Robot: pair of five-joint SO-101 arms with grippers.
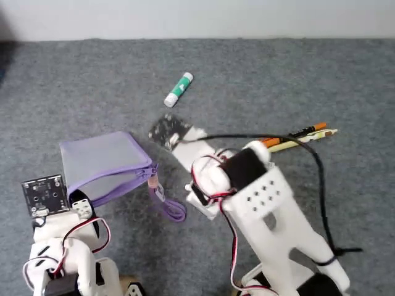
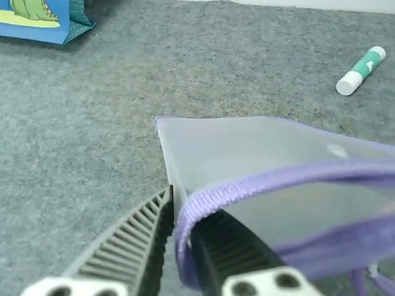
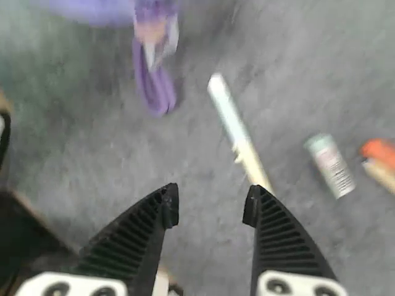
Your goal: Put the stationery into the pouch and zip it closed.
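Observation:
The purple pouch (image 1: 102, 160) lies on the grey mat, its zip edge turned toward the arms. My left gripper (image 2: 179, 209) is shut on the pouch (image 2: 265, 160) at the end of that zip edge, and it sits by the pouch's near corner (image 1: 80, 200). The zip pull with its purple strap (image 1: 163, 197) trails off the other end. My right gripper (image 3: 210, 206) hangs open over the mat near the strap (image 3: 154, 86), with a pale pencil (image 3: 237, 132) beyond its tips. A green and white glue stick (image 1: 179, 89) lies farther back. Orange and yellow pencils (image 1: 302, 135) lie to the right.
A blue printed box (image 2: 43, 18) stands beyond the pouch at the mat's far side. The right arm (image 1: 259, 197) covers the middle of the mat, and its black cable (image 1: 321, 185) loops to the right. A pale wall runs along the back.

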